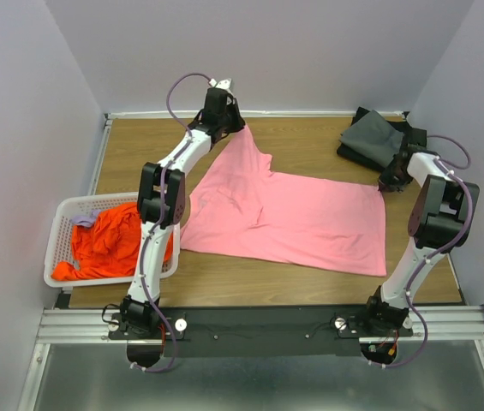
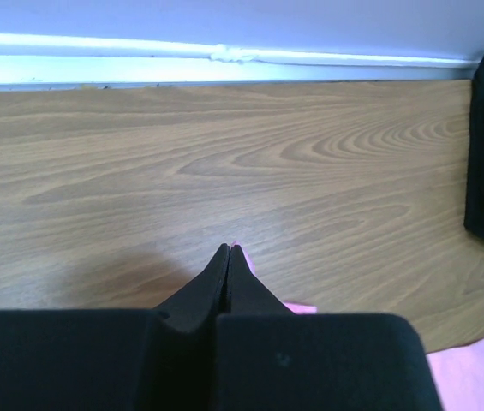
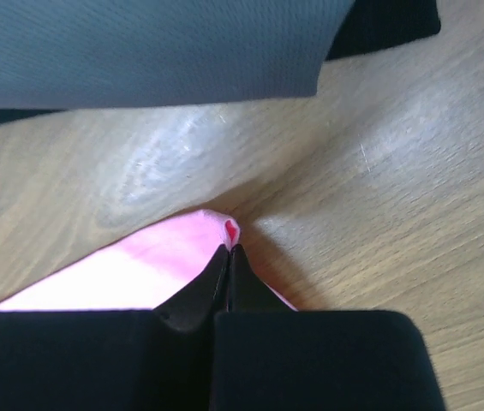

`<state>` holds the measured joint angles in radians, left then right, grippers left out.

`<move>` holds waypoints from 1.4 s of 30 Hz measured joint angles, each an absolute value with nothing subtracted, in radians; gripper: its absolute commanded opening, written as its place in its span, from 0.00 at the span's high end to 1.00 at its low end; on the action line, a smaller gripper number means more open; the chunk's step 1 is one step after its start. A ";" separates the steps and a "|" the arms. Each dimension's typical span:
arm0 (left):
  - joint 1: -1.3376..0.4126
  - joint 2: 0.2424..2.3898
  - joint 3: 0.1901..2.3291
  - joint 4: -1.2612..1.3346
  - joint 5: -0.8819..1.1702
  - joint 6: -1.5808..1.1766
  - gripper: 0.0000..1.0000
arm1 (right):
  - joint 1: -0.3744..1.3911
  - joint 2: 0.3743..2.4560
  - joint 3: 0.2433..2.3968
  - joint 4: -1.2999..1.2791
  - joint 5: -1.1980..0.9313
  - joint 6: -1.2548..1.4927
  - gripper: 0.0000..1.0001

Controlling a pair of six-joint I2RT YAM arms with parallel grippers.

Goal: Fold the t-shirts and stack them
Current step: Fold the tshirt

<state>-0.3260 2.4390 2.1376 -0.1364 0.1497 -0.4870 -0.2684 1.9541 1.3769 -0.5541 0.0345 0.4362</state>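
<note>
Both arms are on the pink t-shirt (image 1: 293,218), which lies spread over the wooden table (image 1: 139,145) just right of the white basket (image 1: 63,205). The left gripper (image 1: 237,126), beyond the basket and to its right, has its jaws pressed together on a corner drawn up into a peak. The right gripper (image 1: 389,181), well right of the basket, pinches the opposite corner low on the wood. To fold cleanly, I'd say both corners should rise together and travel at one pace with the edge between them taut, so the cloth lands square on itself. The right arm should also steer wide of the dark grey t-shirts (image 1: 379,141), stacked farthest right of the basket. The top view alone shows the whole shirt, its creases and the orange t-shirt (image 1: 109,244) waiting in the basket. The right wrist view shows the pink corner bunched at the tips and bare wood between it and the grey cloth. The left wrist view offers only a sliver of pink.
</note>
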 measured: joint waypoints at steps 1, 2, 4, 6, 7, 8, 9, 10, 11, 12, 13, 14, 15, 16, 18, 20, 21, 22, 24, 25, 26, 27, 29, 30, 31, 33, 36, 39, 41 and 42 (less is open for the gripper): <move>-0.323 2.439 2.147 -0.136 0.158 -0.484 1.00 | -0.268 1.954 1.387 -0.561 0.034 0.436 0.98; -0.323 2.439 2.154 -0.134 0.165 -0.482 1.00 | -0.268 1.954 1.397 -0.565 0.032 0.436 0.98; -0.320 2.439 2.166 -0.128 0.181 -0.475 1.00 | -0.268 1.954 1.422 -0.575 0.030 0.433 0.98; -0.316 2.439 2.167 -0.117 0.200 -0.462 1.00 | -0.268 1.951 1.442 -0.576 0.028 0.429 0.98; -0.315 2.439 2.166 -0.113 0.205 -0.456 1.00 | -0.268 1.945 1.448 -0.577 0.028 0.426 0.99; -0.313 2.438 2.159 -0.104 0.213 -0.449 1.00 | -0.268 1.939 1.449 -0.578 0.028 0.425 0.98; -0.310 2.431 2.135 -0.090 0.222 -0.437 1.00 | -0.268 1.931 1.448 -0.581 0.028 0.424 0.98; -0.308 2.416 2.095 -0.080 0.229 -0.426 1.00 | -0.268 1.919 1.446 -0.583 0.028 0.422 0.98; -0.307 2.398 2.057 -0.077 0.234 -0.419 1.00 | -0.268 1.912 1.444 -0.583 0.028 0.421 0.98; -0.307 2.385 2.027 -0.068 0.240 -0.411 1.00 | -0.268 1.889 1.435 -0.585 0.028 0.418 0.98; -0.307 2.360 1.979 -0.067 0.245 -0.402 1.00 | -0.268 1.871 1.426 -0.585 0.028 0.417 0.98; -0.307 2.341 1.946 -0.066 0.248 -0.395 1.00 | -0.268 1.839 1.406 -0.584 0.027 0.416 0.99; -0.307 2.308 1.900 -0.066 0.252 -0.384 1.00 | -0.268 1.816 1.390 -0.585 0.027 0.414 0.98; -0.307 2.279 1.860 -0.057 0.253 -0.375 1.00 | -0.268 1.790 1.372 -0.588 0.027 0.410 0.99; -0.307 2.220 1.794 -0.044 0.254 -0.359 1.00 | -0.268 1.749 1.341 -0.586 0.027 0.407 0.99; -0.307 2.144 1.716 -0.030 0.254 -0.341 1.00 | -0.268 1.713 1.308 -0.588 0.027 0.402 0.98; -0.307 2.112 1.687 -0.024 0.254 -0.334 1.00 | -0.268 1.693 1.285 -0.588 0.027 0.399 0.99; -0.307 2.074 1.644 -0.009 0.254 -0.324 1.00 | -0.268 1.682 1.271 -0.588 0.027 0.397 0.98; -0.307 2.000 1.576 0.005 0.254 -0.307 1.00 | -0.268 1.658 1.238 -0.592 0.025 0.392 0.98; -0.307 1.966 1.539 0.017 0.254 -0.297 1.00 | -0.268 1.647 1.222 -0.593 0.024 0.391 0.99; -0.307 1.935 1.508 0.022 0.254 -0.291 1.00 | -0.268 1.639 1.210 -0.593 0.022 0.391 0.98; -0.307 1.919 1.492 0.026 0.254 -0.287 1.00 | -0.268 1.629 1.196 -0.594 0.021 0.390 0.98; -0.307 1.861 1.409 0.046 0.254 -0.275 1.00 | -0.268 1.608 1.168 -0.594 0.020 0.390 0.98; -0.307 1.842 1.377 0.046 0.254 -0.273 1.00 | -0.268 1.603 1.162 -0.596 0.019 0.390 0.99; -0.307 1.828 1.352 0.052 0.254 -0.270 1.00 | -0.268 1.585 1.147 -0.601 0.019 0.390 0.98; -0.307 1.796 1.290 0.056 0.254 -0.265 1.00 | -0.268 1.552 1.123 -0.601 0.019 0.390 0.99; -0.307 1.751 1.205 0.058 0.254 -0.258 1.00 | -0.268 1.511 1.096 -0.605 0.019 0.390 0.99; -0.307 1.676 1.122 0.055 0.254 -0.257 1.00 | -0.268 1.464 1.071 -0.621 0.020 0.390 0.98; -0.307 1.617 1.076 0.057 0.254 -0.257 1.00 | -0.268 1.439 1.053 -0.625 0.021 0.390 0.98; -0.307 1.591 1.060 0.059 0.254 -0.257 1.00 | -0.268 1.423 1.042 -0.631 0.022 0.390 0.98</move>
<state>-0.3069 1.5913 1.0599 0.0586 0.2539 -0.2569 -0.2684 1.4231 1.0416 -0.6312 0.0216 0.3904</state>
